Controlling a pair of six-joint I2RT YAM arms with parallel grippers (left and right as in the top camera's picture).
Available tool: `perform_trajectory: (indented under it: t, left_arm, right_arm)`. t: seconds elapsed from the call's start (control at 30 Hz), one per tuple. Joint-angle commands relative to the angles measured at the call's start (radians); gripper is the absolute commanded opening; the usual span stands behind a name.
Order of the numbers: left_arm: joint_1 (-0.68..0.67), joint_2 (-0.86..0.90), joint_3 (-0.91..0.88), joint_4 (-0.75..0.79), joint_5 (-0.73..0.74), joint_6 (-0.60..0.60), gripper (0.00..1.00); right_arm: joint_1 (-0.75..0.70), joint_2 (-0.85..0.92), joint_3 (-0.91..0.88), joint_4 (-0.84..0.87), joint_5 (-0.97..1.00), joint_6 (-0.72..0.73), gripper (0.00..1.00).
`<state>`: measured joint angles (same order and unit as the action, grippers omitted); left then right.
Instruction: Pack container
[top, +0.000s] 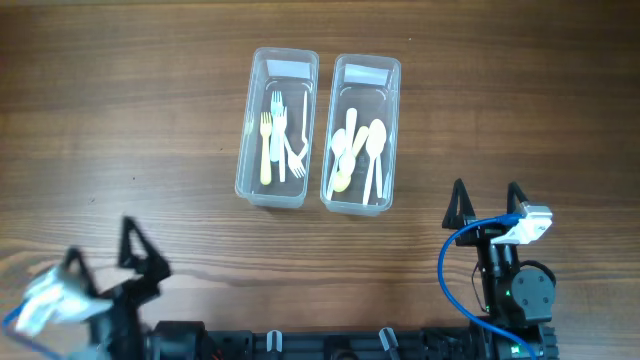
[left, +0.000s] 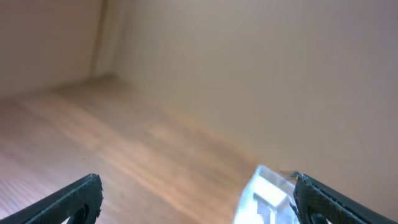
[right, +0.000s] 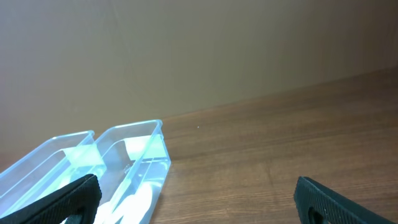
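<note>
Two clear plastic containers stand side by side at the table's middle back. The left container (top: 250, 150) holds several pale forks (top: 279, 140). The right container (top: 395, 130) holds several pale spoons (top: 358, 150). My left gripper (top: 103, 257) is open and empty at the front left, far from the containers. My right gripper (top: 487, 205) is open and empty at the front right, just right of and below the spoon container. The right wrist view shows both containers, the spoon one (right: 160, 140) nearer. The left wrist view shows one container corner (left: 264, 190), blurred.
The wooden table (top: 120, 120) carries nothing else. A blue cable (top: 447, 270) loops beside the right arm. The arm bases sit along the front edge.
</note>
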<state>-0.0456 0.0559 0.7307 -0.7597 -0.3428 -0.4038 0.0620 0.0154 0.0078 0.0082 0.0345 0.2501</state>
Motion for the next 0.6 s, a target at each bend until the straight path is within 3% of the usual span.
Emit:
perform_trajectory:
  t: [0.0,0.17,0.57]
  left_arm:
    - [0.002,-0.046,-0.222,0.112,0.145,-0.055,1.0]
    - [0.002,-0.046,-0.422,0.241,0.231,-0.054,1.0]
    - [0.002,-0.052,-0.599,0.309,0.263,-0.045,1.0]
  right_arm:
    - [0.002,-0.011,-0.003,0.006,0.017,0.015,1.0]
    - [0.002,-0.011,-0.003,0.006,0.017,0.015,1.0]
    - [0.002,-0.011,-0.003,0.006,0.017,0.015,1.0]
